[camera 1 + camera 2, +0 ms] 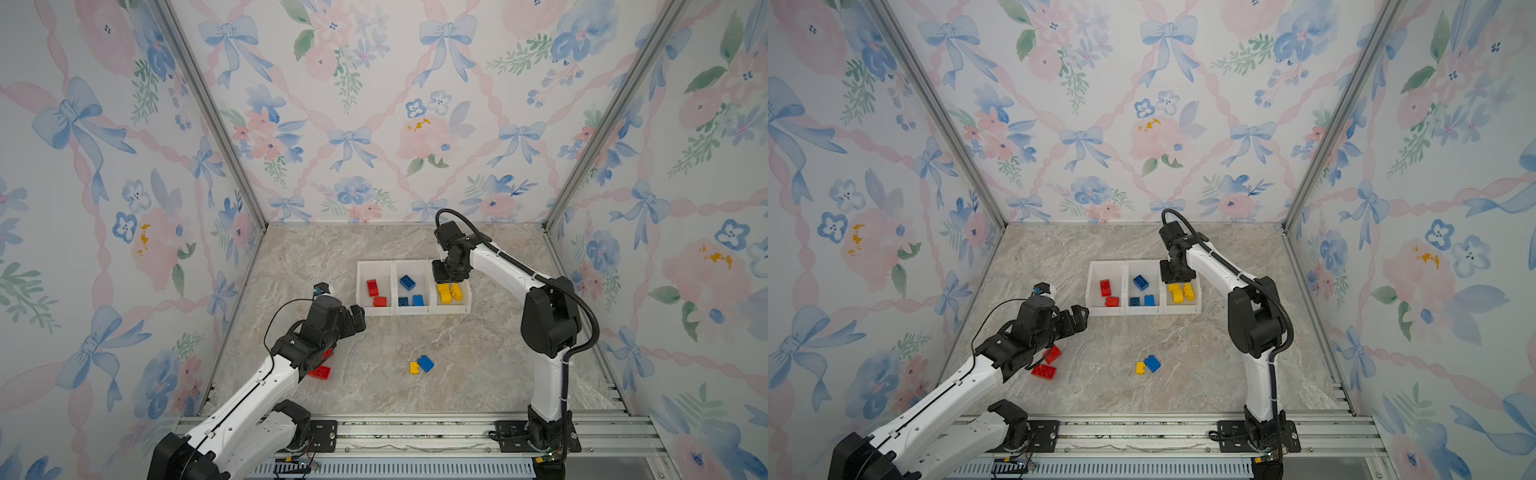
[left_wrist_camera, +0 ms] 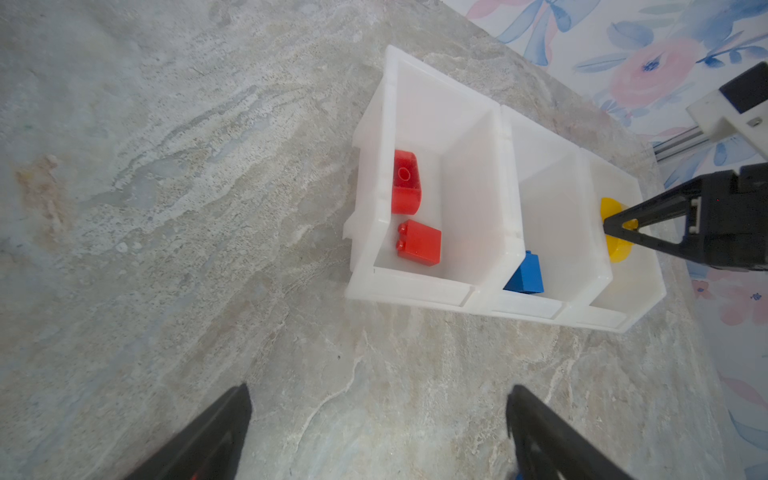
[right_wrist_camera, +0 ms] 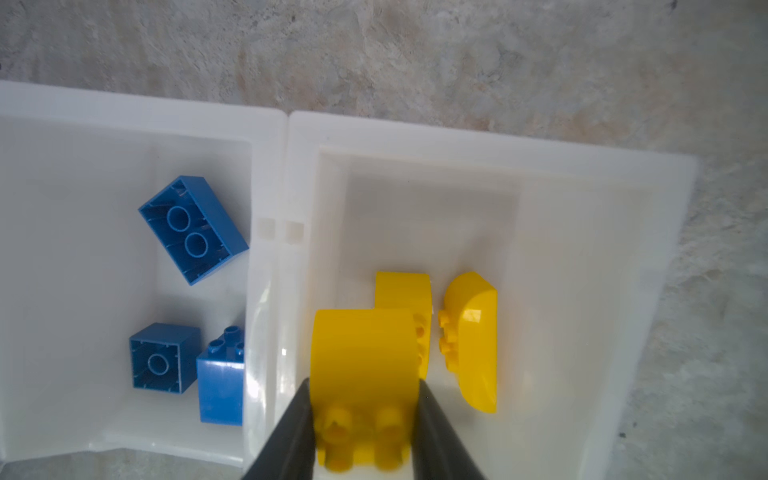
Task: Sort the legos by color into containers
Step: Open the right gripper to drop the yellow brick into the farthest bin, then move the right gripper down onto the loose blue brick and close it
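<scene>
Yellow lego (image 3: pixel 363 345) tight in R claw (image 3: pixel 363 384) over end container (image 3: pixel 457 141); L claw (image 2: pixel 378 390) wide-open, empty.

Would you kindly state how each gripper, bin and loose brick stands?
Left gripper: open, empty.
Right gripper: shut on yellow studded brick.
Left white plastic bin: two red bricks.
Middle bin: three blue bricks.
Right bin: two yellow bricks.
Marbled table: unsorted red pair, yellow brick, blue brick.

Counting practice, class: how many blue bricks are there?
4. In the middle bin: one long brick, two short bricks. On the table: one loose brick beside a yellow brick. The left arm may hide more.
</scene>
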Tool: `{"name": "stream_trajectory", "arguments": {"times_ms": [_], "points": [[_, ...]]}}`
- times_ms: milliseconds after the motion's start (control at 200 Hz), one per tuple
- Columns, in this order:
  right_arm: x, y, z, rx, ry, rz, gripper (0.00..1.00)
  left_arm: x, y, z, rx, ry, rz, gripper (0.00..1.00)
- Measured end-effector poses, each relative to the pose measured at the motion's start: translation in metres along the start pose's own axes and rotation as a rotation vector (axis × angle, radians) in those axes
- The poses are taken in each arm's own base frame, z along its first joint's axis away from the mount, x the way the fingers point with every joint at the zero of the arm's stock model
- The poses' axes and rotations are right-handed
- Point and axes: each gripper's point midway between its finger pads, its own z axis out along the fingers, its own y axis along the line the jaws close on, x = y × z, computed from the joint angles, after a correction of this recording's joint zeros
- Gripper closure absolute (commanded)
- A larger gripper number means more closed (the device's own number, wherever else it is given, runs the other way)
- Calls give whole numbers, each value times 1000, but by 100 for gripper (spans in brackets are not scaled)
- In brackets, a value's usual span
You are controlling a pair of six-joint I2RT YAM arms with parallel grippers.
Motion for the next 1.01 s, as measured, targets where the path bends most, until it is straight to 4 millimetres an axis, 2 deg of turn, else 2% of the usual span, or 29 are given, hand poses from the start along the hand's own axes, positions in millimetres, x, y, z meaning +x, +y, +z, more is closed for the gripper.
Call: {"name": "stream_trajectory", "arguments": {"times_ms": [245, 770, 860, 1005], "points": [[-11, -7, 7, 4, -8, 45, 42, 1, 1, -1, 3, -4, -17, 2], [-10, -9, 6, 2, -9, 50, 41, 2, 1, -1, 1, -2, -18, 2], [-6, -10, 0, 0, -10, 47, 38, 3, 3, 0, -1, 2, -18, 2], [2, -9, -21, -8, -29, 34, 34, 4, 4, 0, -4, 4, -17, 2]]}}
